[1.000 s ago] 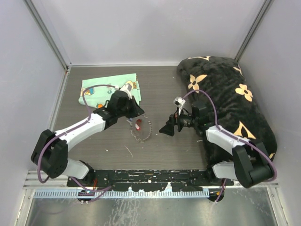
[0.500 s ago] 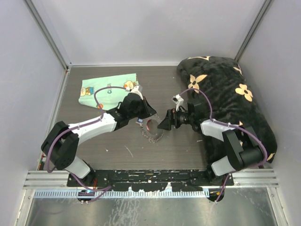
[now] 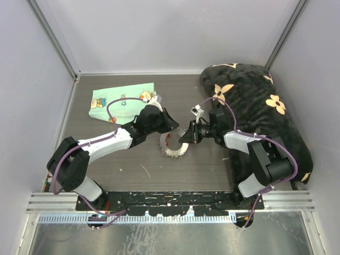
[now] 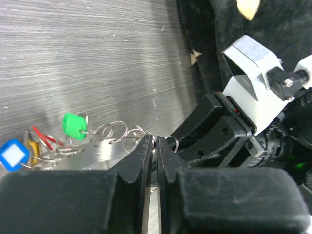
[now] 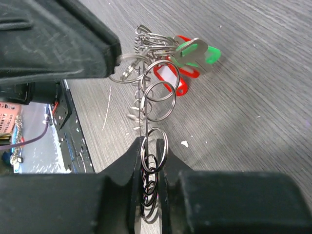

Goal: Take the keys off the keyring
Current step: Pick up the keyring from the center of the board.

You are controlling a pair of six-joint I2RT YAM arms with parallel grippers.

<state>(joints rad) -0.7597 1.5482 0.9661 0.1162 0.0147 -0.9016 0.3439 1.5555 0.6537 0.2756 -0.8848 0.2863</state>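
Observation:
The keyring (image 3: 171, 147), a thin silver wire loop fringed with small metal pieces, hangs between my two grippers at mid-table. My left gripper (image 3: 172, 127) is shut on its upper edge; in the left wrist view the jaws (image 4: 156, 145) pinch the wire beside small split rings (image 4: 114, 132). My right gripper (image 3: 184, 138) is shut on the loop's right side, where the wire and several small rings (image 5: 155, 146) sit between its fingers. Keys with green (image 5: 204, 53) and red (image 5: 170, 78) heads dangle from the keyring (image 5: 145, 105); green (image 4: 74, 125) and blue (image 4: 12, 153) heads show beyond the left jaws.
A mint-green cartoon-print cloth (image 3: 123, 101) lies at the back left. A black plush cushion with tan flowers (image 3: 255, 111) fills the right side, right behind the right arm. Grey walls close in the table on three sides.
The left gripper carried the keyring rightward. The right gripper moved in to meet it and went from wide open to shut on the loop.

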